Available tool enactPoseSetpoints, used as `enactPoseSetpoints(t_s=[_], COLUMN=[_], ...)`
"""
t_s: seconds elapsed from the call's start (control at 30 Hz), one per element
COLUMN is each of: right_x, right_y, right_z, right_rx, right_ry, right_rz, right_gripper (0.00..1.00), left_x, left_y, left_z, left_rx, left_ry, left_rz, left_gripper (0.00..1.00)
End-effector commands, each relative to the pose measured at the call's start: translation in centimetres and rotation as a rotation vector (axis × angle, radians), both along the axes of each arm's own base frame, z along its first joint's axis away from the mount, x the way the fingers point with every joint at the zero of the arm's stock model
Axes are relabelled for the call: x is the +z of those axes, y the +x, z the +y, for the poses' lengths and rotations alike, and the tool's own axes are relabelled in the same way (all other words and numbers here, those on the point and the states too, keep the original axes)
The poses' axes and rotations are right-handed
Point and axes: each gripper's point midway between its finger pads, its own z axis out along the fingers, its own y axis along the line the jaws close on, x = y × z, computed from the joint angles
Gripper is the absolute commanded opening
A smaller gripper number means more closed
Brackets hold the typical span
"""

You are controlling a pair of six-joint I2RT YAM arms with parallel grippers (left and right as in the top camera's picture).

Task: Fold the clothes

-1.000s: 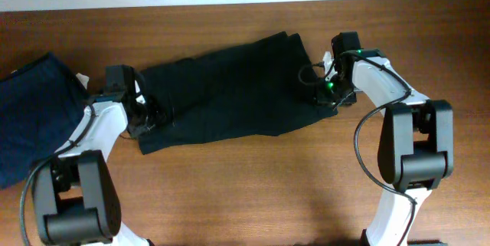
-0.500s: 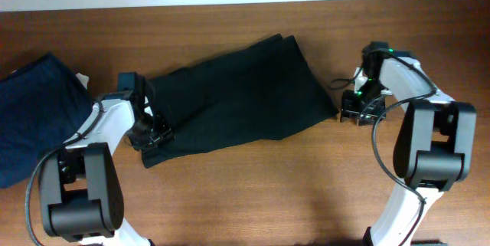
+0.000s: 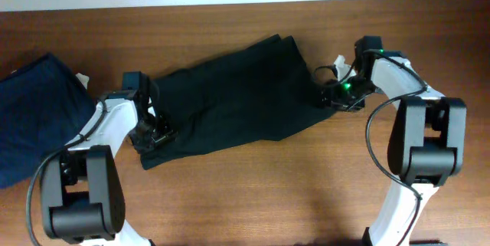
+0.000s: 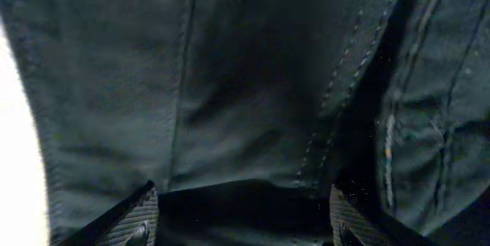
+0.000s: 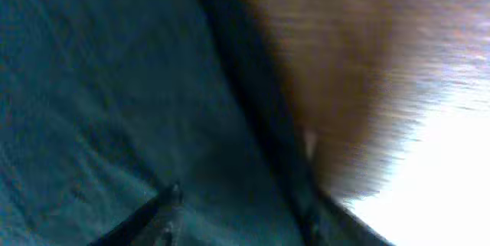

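The black shorts (image 3: 237, 96) lie folded in a long band across the middle of the table, tilted up to the right. My left gripper (image 3: 155, 133) is at their left end. In the left wrist view its fingers (image 4: 243, 219) are wide apart, low over the stitched black fabric (image 4: 253, 85). My right gripper (image 3: 331, 96) is at the shorts' right edge. In the blurred right wrist view its fingers (image 5: 245, 215) are apart over the fabric's (image 5: 99, 85) edge, with brown table beside it.
A navy blue folded garment (image 3: 31, 116) lies at the far left, with a small white tag (image 3: 83, 80) at its right corner. Bare brown table (image 3: 253, 192) lies in front of the shorts. The table's back edge (image 3: 230, 4) meets a white wall.
My right gripper pulled off to the right, then came back left to the shorts' right edge. My left gripper shifted slightly toward the front along the left end. The shorts slid a little.
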Motion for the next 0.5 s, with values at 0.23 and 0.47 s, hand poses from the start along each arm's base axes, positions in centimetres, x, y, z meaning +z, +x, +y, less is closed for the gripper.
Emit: enactPoseSetpoints(t_s=[0.23,0.47], right_x=[-1.1,0.9], right_y=[-4.6,-7.4], right_z=[-9.3,-13.4], right_rx=[-0.322,-0.409], right_ry=[-0.362,-0.43], right_rz=[0.252,0.321], right_gripper=[0.04,0.04], left_x=[4.5,6.4], left_y=[1.1,7.0], left_z=[0.7,0.8], left_rx=[-0.001,0.001], left_ry=[0.035,0.037], left_rz=[-0.142,-0.395], left_gripper=[0.85,0.97])
